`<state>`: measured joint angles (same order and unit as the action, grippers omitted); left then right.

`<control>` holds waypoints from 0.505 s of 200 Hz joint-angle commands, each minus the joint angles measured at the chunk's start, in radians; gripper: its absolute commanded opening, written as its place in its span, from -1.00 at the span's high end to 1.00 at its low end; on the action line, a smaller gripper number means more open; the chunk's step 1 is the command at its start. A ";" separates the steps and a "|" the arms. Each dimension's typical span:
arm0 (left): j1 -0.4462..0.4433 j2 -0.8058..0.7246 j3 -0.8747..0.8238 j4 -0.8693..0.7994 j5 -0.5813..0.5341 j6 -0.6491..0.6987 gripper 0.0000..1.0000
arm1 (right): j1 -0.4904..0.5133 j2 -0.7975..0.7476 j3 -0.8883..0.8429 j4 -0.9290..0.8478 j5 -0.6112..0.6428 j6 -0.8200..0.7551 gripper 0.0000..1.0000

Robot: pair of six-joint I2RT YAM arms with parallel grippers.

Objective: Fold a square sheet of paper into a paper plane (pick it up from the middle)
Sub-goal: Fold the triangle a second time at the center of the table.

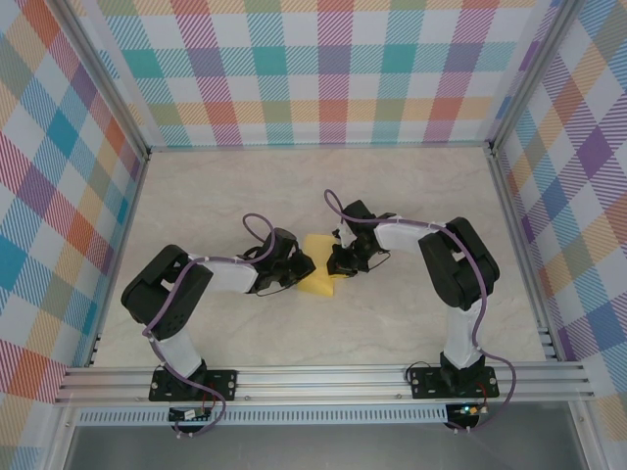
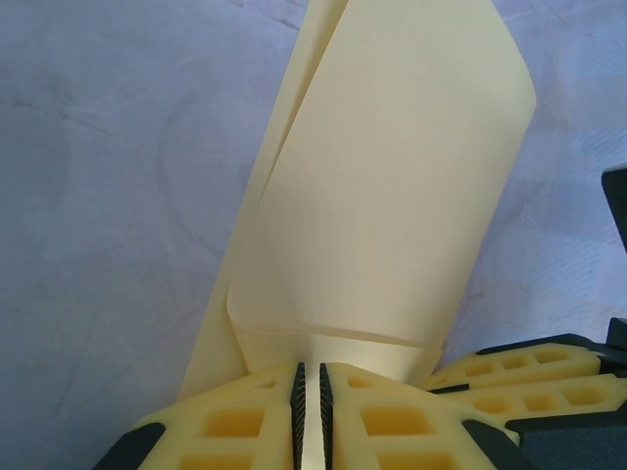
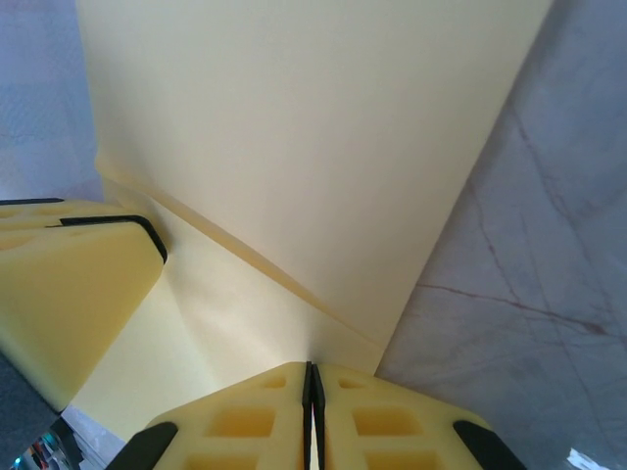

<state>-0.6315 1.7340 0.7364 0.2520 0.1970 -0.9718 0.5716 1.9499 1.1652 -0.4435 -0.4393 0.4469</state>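
The square sheet of paper (image 1: pixel 317 262) is pale yellow and sits mid-table between my two grippers, lifted and bent over on itself. In the left wrist view the sheet (image 2: pixel 392 196) curls upward in two layers, and my left gripper (image 2: pixel 311 377) is part open at its near edge. My right gripper (image 3: pixel 312 370) is shut on the opposite edge of the sheet (image 3: pixel 294 137), where a long diagonal fold line shows. Each wrist view catches the other gripper's yellow fingers (image 2: pixel 529 377) (image 3: pixel 69 284) close beside the paper. A paper plane is out of view.
The marbled tabletop (image 1: pixel 411 323) is walled by checked panels (image 1: pixel 333 69) at the back and both sides. An aluminium rail (image 1: pixel 323 380) carrying both arm bases runs along the near edge.
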 commanded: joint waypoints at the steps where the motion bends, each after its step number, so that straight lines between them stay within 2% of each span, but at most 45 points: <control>1: 0.021 0.010 0.002 -0.104 -0.058 0.032 0.68 | 0.004 0.040 -0.001 -0.032 0.054 -0.025 0.80; 101: 0.046 -0.009 0.049 -0.196 -0.126 0.056 0.68 | 0.004 0.047 -0.010 -0.038 0.083 -0.035 0.80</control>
<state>-0.6292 1.7340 0.7769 0.1612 0.1665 -0.9413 0.5716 1.9499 1.1652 -0.4442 -0.4347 0.4324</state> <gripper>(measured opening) 0.161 0.100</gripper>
